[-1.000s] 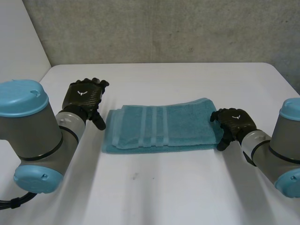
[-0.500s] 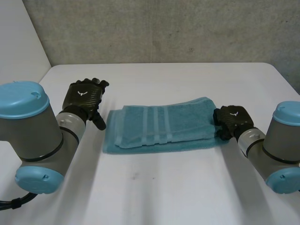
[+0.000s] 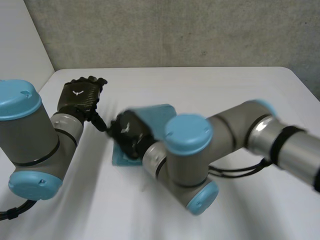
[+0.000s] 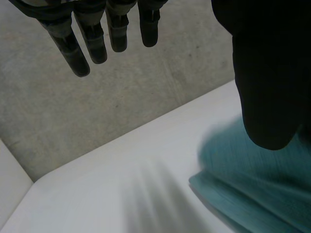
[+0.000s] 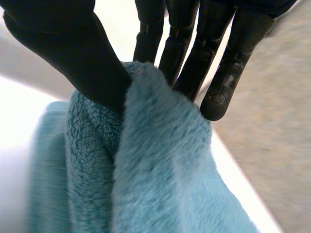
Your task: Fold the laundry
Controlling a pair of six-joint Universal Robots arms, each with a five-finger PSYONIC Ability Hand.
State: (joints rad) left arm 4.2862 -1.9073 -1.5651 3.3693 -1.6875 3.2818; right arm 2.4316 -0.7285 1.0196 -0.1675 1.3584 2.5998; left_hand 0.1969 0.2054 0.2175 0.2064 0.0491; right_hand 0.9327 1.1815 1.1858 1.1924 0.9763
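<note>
A teal towel [image 3: 156, 115] lies folded on the white table [image 3: 210, 85], mostly hidden behind my right arm. My right hand [image 3: 128, 136] has reached across to the towel's left end and is shut on it. In the right wrist view the thumb [image 5: 77, 53] pinches a thick fold of towel [image 5: 160, 184] against the fingers [image 5: 187, 48]. My left hand [image 3: 80, 96] hovers open just left of the towel, holding nothing. In the left wrist view its fingers [image 4: 97, 34] are straight, and the towel [image 4: 257, 194] lies below its thumb.
A grey wall [image 3: 175, 30] runs behind the table's far edge. My right arm [image 3: 235, 130] stretches across the middle of the table, with its elbow [image 3: 187, 150] low over the front part.
The right hand closed on the towel's right end, then swept left across the table carrying that end over to the left end. The left hand drew back slightly to the left.
</note>
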